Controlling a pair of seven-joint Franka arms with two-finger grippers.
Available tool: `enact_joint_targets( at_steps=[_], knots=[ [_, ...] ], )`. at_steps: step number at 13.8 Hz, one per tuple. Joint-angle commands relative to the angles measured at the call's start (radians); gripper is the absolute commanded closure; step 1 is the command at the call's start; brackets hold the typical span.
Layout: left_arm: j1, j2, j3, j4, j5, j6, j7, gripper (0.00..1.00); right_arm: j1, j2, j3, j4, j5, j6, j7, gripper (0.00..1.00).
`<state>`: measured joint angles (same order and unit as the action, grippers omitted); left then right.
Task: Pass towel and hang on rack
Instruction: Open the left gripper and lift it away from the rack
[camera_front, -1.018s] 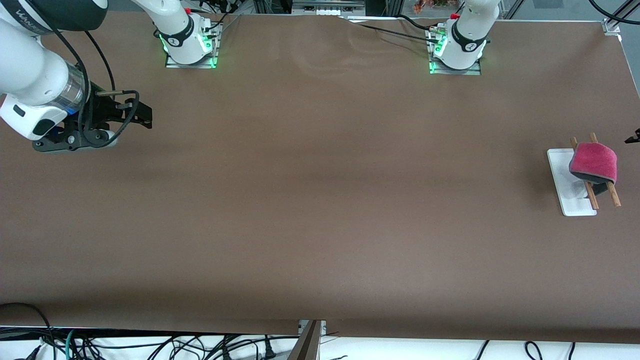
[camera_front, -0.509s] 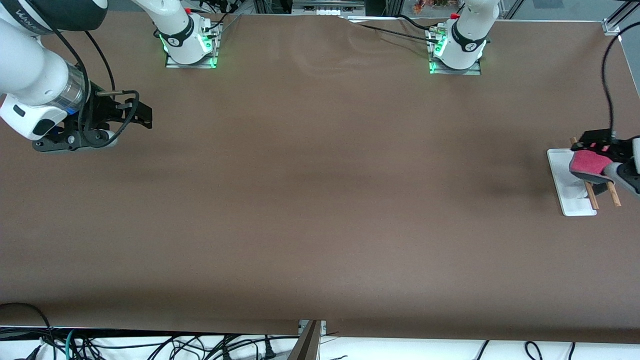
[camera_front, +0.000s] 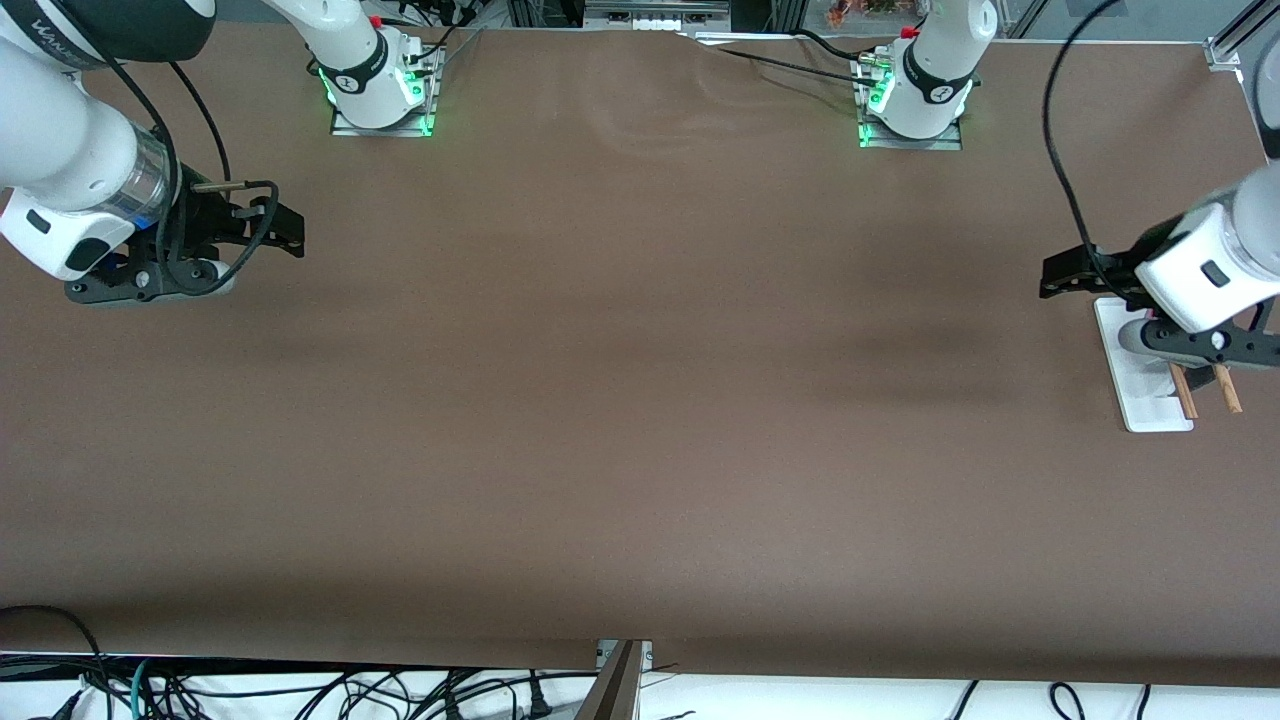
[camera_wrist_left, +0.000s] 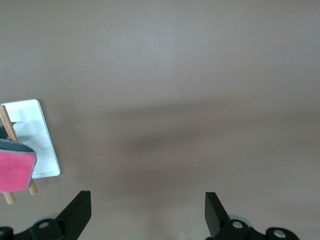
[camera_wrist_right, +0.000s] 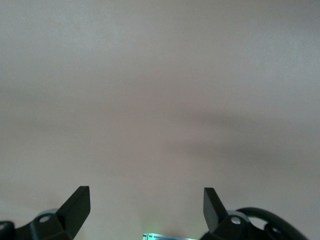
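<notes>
The pink-red towel (camera_wrist_left: 15, 171) with a grey edge hangs over the two brown rods (camera_wrist_left: 6, 119) of the rack, shown in the left wrist view. In the front view my left arm's hand hides the towel. Only the rack's white base (camera_front: 1140, 395) and its rod ends (camera_front: 1185, 392) show there. My left gripper (camera_front: 1062, 277) is open and empty, over the table just beside the rack toward the table's middle; it also shows in its wrist view (camera_wrist_left: 147, 215). My right gripper (camera_front: 296, 232) is open and empty and waits at the right arm's end of the table; its wrist view (camera_wrist_right: 146, 212) shows bare table and a piece of a lit metal bracket at the bottom edge.
The brown table (camera_front: 640, 400) stretches between the two arms. The rack stands close to the table's edge at the left arm's end. Cables hang below the table's edge nearest the front camera.
My left arm has come in from the table's end and passed over the rack toward the middle, so it now covers the towel in the front view. The right arm has not moved.
</notes>
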<state>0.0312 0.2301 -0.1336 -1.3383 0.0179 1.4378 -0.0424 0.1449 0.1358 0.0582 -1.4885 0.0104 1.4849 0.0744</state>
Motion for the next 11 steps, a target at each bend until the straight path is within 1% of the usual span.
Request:
enact_joint_targets(
  at_steps=[1, 2, 3, 4, 6, 11],
  knots=[
    [-0.124, -0.211, 0.187, -0.305, -0.064, 0.184, -0.019, 0.00, -0.007, 0.001, 0.005, 0.010, 0.013, -0.005, -0.008, 0.00],
    [-0.132, -0.263, 0.195, -0.382, -0.062, 0.220, -0.017, 0.00, -0.007, 0.001, 0.005, 0.008, 0.013, -0.005, -0.011, 0.00],
    [-0.132, -0.281, 0.195, -0.406, -0.052, 0.225, -0.016, 0.00, -0.007, 0.001, 0.003, 0.007, 0.013, -0.003, -0.011, 0.00],
    [-0.132, -0.281, 0.195, -0.404, -0.049, 0.225, -0.017, 0.00, -0.007, 0.001, 0.003, 0.007, 0.013, -0.003, -0.011, 0.00],
    [-0.131, -0.276, 0.195, -0.401, -0.004, 0.228, -0.016, 0.00, -0.007, 0.002, 0.003, 0.007, 0.013, -0.002, -0.011, 0.00],
    [-0.122, -0.275, 0.189, -0.398, -0.001, 0.227, -0.019, 0.00, -0.005, 0.002, 0.005, 0.007, 0.011, 0.005, -0.008, 0.00]
  ],
)
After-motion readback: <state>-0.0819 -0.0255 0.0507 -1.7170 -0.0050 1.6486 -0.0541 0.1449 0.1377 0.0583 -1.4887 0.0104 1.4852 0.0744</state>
